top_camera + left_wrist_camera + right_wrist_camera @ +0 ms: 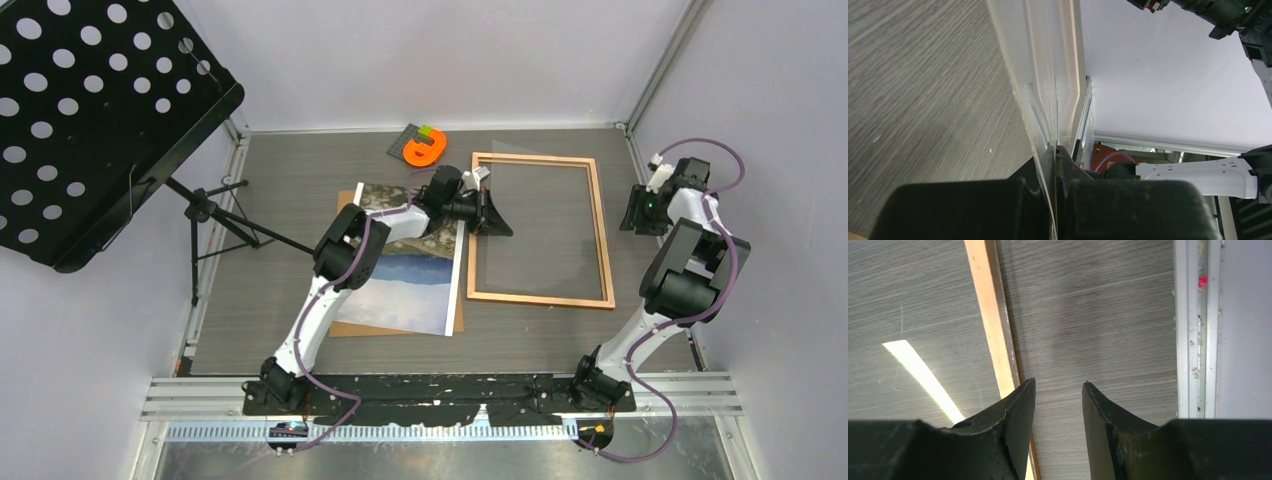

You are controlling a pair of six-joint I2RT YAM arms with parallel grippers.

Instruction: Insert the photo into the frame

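The photo [410, 290] lies on the brown backing board [340, 327]; it looks light and floppy, so I'd pinch its white border. My left gripper [488, 212] clamps the clear sheet [1043, 75] by its edge over the frame [540, 300]. My right gripper [1058, 385] hangs partly spread, empty, by the frame's right rail.

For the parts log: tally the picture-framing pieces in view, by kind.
Photo: 1
Wooden frame: 1
Brown backing board: 1
Clear sheet: 1
Total: 4
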